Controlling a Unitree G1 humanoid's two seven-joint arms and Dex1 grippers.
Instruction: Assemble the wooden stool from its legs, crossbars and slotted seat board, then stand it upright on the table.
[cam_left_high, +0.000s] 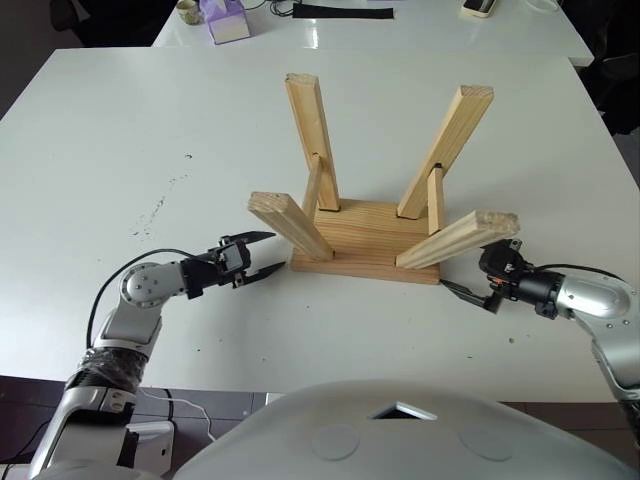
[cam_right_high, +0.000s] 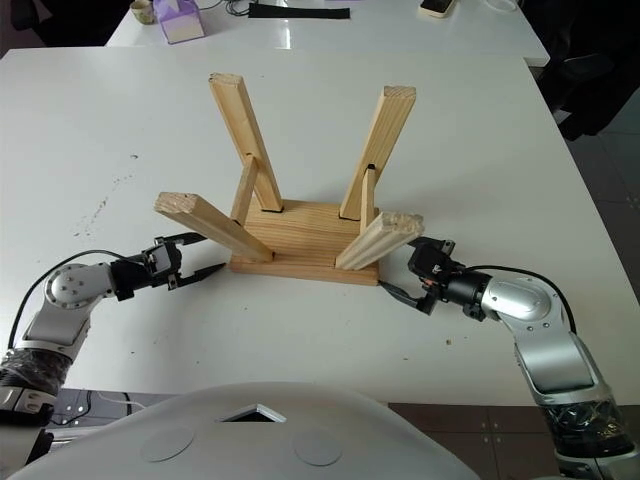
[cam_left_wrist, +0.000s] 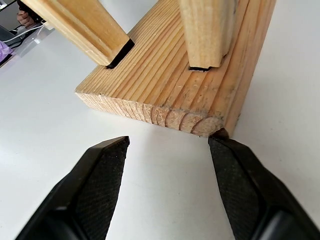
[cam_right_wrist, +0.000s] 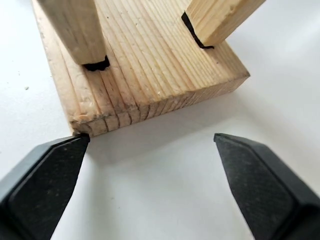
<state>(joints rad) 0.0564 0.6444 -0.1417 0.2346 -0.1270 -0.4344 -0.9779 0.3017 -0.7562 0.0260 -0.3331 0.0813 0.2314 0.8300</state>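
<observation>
The wooden stool lies upside down in mid-table, its slotted seat board (cam_left_high: 365, 245) flat on the white table (cam_left_high: 120, 130). Two legs (cam_left_high: 313, 140) (cam_left_high: 447, 150) rise at the far side and two more (cam_left_high: 290, 225) (cam_left_high: 458, 238) lean out toward me. Short crossbars (cam_left_high: 313, 185) (cam_left_high: 436, 200) stand between them. My left gripper (cam_left_high: 270, 252) is open at the board's left end, one fingertip (cam_left_wrist: 222, 145) touching its near corner (cam_left_wrist: 210, 125). Open as well, my right gripper (cam_left_high: 465, 268) sits at the right end, a fingertip (cam_right_wrist: 70, 150) against that corner (cam_right_wrist: 85, 125).
Behind this table stands a second one carrying a purple tissue box (cam_left_high: 225, 20), a cup (cam_left_high: 188, 10) and a black strip (cam_left_high: 343, 12). Dark specks (cam_left_high: 160, 205) mark the surface at the left. The table's front edge runs beneath both arms, nearer to me than the grippers.
</observation>
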